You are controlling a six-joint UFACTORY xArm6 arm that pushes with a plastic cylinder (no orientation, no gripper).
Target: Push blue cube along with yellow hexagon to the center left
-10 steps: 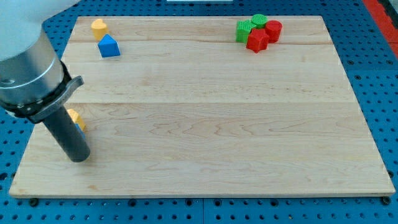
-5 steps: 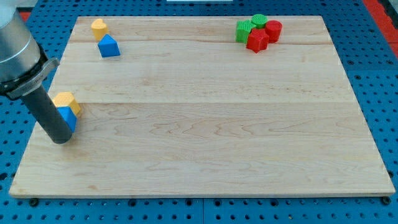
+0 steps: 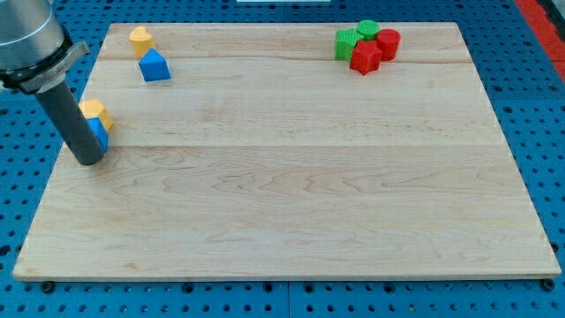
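The blue cube (image 3: 98, 134) lies near the board's left edge, at about mid height, mostly hidden behind my rod. The yellow hexagon (image 3: 95, 113) sits touching it just above. My tip (image 3: 89, 161) rests on the board just below and left of the blue cube, touching it.
A yellow block (image 3: 139, 38) and a blue triangular block (image 3: 154, 66) sit at the top left. A cluster of green blocks (image 3: 356, 37) and red blocks (image 3: 372, 50) sits at the top right. The wooden board (image 3: 291, 177) ends close to the left of my tip.
My rod has moved toward the view's top and slightly left, pushing the blue cube and yellow hexagon up along the left edge.
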